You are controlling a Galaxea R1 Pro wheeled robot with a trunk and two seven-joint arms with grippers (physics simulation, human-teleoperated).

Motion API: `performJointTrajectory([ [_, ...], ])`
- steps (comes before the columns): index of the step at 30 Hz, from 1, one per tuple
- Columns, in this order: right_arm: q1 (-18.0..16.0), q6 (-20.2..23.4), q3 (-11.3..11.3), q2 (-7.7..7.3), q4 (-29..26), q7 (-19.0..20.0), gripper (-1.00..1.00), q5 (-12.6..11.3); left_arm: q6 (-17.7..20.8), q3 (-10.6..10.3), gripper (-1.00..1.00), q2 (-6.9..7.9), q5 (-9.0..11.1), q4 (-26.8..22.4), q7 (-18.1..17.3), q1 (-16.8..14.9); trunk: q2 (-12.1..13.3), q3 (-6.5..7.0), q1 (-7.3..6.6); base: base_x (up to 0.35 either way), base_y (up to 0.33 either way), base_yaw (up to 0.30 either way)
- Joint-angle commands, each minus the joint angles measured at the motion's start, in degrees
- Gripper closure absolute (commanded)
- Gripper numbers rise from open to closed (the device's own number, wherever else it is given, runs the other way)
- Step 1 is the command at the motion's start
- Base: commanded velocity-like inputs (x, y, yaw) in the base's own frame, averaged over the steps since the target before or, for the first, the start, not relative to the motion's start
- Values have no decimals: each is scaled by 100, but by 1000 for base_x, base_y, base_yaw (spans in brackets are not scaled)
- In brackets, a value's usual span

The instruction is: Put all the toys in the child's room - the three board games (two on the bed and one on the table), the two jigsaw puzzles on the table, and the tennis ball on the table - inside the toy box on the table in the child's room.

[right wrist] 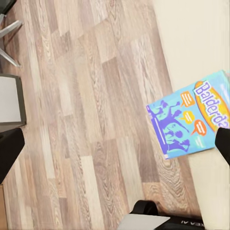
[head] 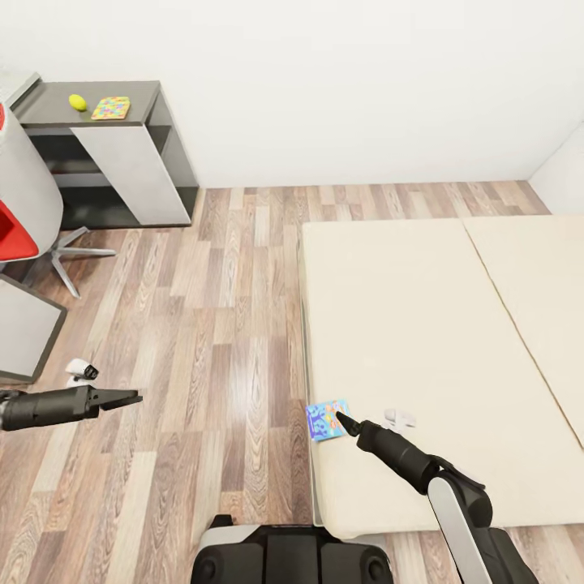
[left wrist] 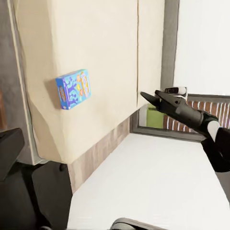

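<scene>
Blue cardboard is what I'm after — the small board game (head: 328, 418) lies flat at the near corner of the bed (head: 422, 324), its edge just at the mattress border, and I've brought the right gripper (head: 342, 421) down so its tip sits right at the box's inner side. From the head view the fingers read as one dark point, though wide open and not holding anything; whether they touch the box I cannot tell. In the right wrist view the box's lettering runs off the frame, so I can't read the full title.

The left gripper (head: 130, 397) hangs over the wood floor (head: 211, 324), well apart from the bed, jaws open, carrying nothing — parked out of the way, I'd judge.

Far off on the dark grey table (head: 49, 101) sit a tennis ball (head: 77, 102) and a jigsaw puzzle (head: 111, 107). A small white object (head: 400, 418) near the gripper is too indistinct to name.
</scene>
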Motion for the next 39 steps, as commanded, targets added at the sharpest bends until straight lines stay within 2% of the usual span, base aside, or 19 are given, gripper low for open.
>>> performJointTrajectory([
  [1,-2,33,-3,0,0,-53,-100,-12,67,-17,-100,-49,0,5,186,-7,-9,3,4,0,0,0],
  [5,3,37,-3,0,12,-128,-100,-13,74,-10,-100,-158,-33,8,558,-11,-9,40,4,0,0,0],
  [9,5,40,-3,0,18,-167,-100,-13,83,-2,-100,-298,-40,9,1149,-22,-9,78,4,0,0,0],
  [14,0,46,-3,0,20,-179,-100,-14,86,2,-100,-370,-45,9,1479,-27,-9,125,4,0,0,0],
  [22,-7,56,-3,0,28,-186,-100,-14,80,18,-100,-395,-55,9,1715,-30,-9,201,4,0,0,0],
  [27,-16,58,-3,0,64,-189,-100,-12,79,27,-100,-403,-55,9,2298,-34,-9,248,4,0,0,0],
  [29,-34,58,-3,0,167,-190,-100,-8,79,28,-100,-418,-43,9,2765,-36,-9,267,4,0,0,0],
  [31,-46,58,-3,0,245,-190,-100,-6,81,29,-100,-455,-33,9,3064,-40,-9,286,4,0,0,0],
  [33,-55,58,-3,0,290,-190,-100,-6,84,29,-100,-481,-26,9,3251,-44,-9,305,4,0,0,0],
  [39,-62,58,-3,0,332,-183,-100,-11,87,34,-100,-507,-18,9,3436,-51,-9,361,4,0,0,0],
])
